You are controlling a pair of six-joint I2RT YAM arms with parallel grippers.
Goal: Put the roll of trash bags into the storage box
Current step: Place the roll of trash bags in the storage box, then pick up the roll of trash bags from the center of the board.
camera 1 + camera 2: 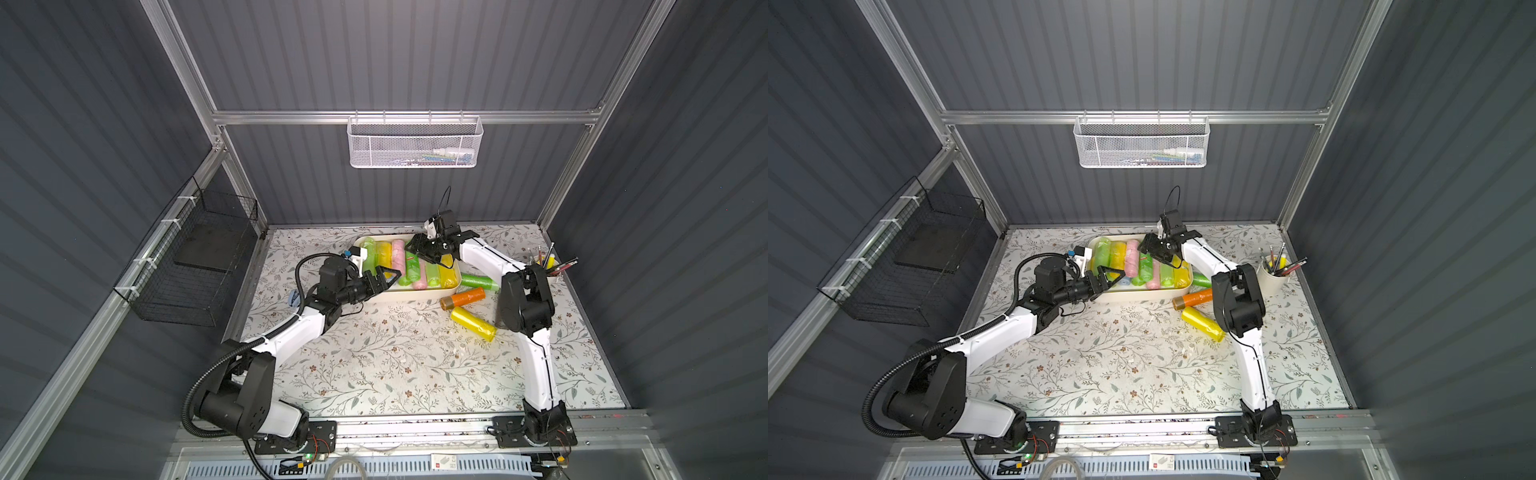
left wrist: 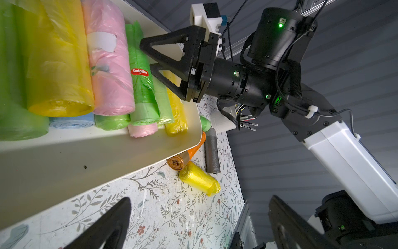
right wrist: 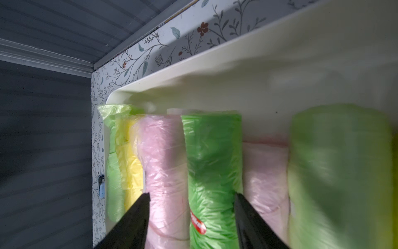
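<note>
- The step in hand, as I judge it, is the release: the right gripper [image 3: 191, 195] is hanging over the storage box [image 1: 411, 296] with its jaws standing parted. They are gripping nothing that I can see.
- The bright green roll [image 2: 142, 90] with the red label is lying inside the box, under and between those fingers. It is nestling between two pink rolls.
- In the right wrist view, one finger is sitting over the pink neighbour and the other along the green roll's far flank, so the span is covering two rolls, not one.
- To do this well, the jaws should be spreading fully before any lift, and the lift should be going straight up — loose film snags easily, and a sideways drag could be pulling the pink roll askew.
- The left gripper [image 1: 382, 277] is waiting wide open and empty just beside the box's near wall. It is best kept out of the other arm's way.
- The green roll is lying flat, its long axis running from the box's near wall towards the far wall, parallel to its neighbours.
- Its near end is stopping short of the near wall — a pink roll's end is poking out below it.
- An orange roll [image 1: 465, 297], a yellow roll [image 1: 473, 323] and others are lying on the table outside the box.
</note>
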